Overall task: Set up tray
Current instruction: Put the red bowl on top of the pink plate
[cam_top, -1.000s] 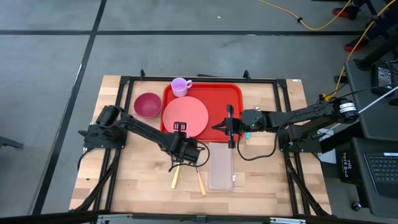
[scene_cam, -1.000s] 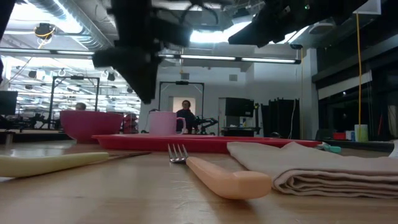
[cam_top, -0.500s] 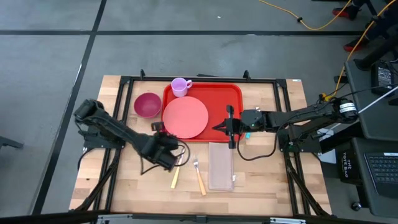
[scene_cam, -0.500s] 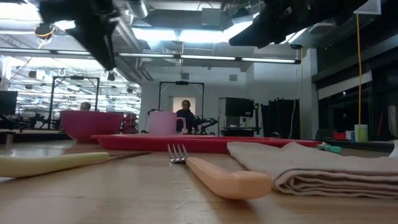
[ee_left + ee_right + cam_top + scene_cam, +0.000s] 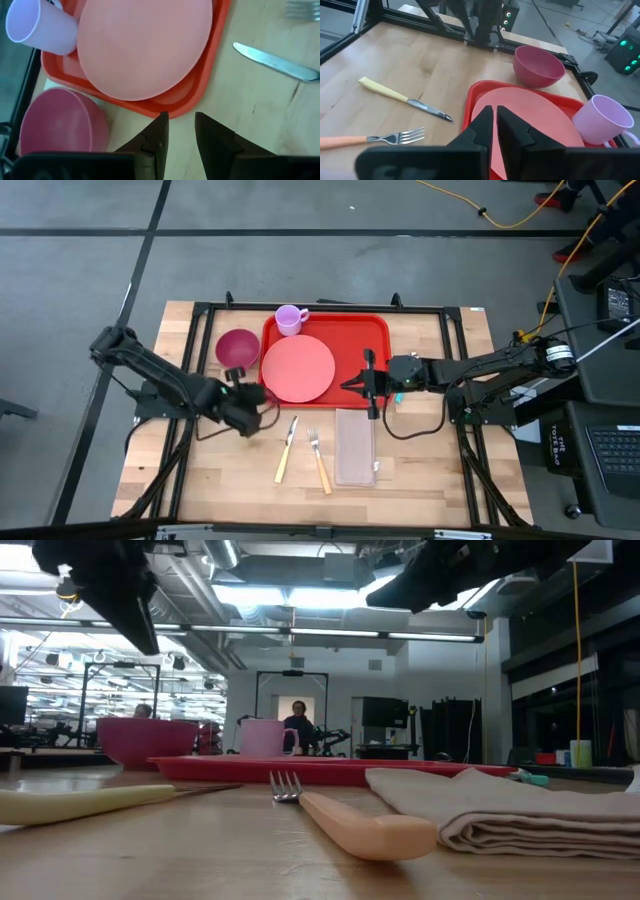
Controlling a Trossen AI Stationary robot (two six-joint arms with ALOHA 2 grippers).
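- High view: the tray (image 5: 350, 350) lies at the far middle of the wooden table (image 5: 440, 470), holding a round pink plate (image 5: 298, 369) and, at its far left corner, a lilac cup (image 5: 290, 319). A dark pink bowl (image 5: 237, 348) stands just beside the tray's left edge. Nearer the front lie a knife (image 5: 286, 447), a fork (image 5: 318, 461) and a folded napkin (image 5: 354, 446). The left gripper (image 5: 250, 399) hovers at the tray's near left corner; the right gripper (image 5: 368, 383) sits over the tray's near right rim. No writing can be read on anything.
- Low view: the tray (image 5: 330, 770) shows only as a thin red band; the plate on it is hidden. The bowl (image 5: 146, 741) and cup (image 5: 262, 737) rise behind it. Both arms are dark shapes cut off at the top.
- Left wrist view: the left gripper (image 5: 178, 129) has its fingers a narrow gap apart, holding nothing, above bare wood just off the tray's (image 5: 195, 90) corner. The bowl (image 5: 60, 122) and cup (image 5: 42, 27) are partly cut off.
- Right wrist view: the right gripper (image 5: 494, 120) has its fingers nearly together over the plate (image 5: 530, 132); whether they pinch anything cannot be told.
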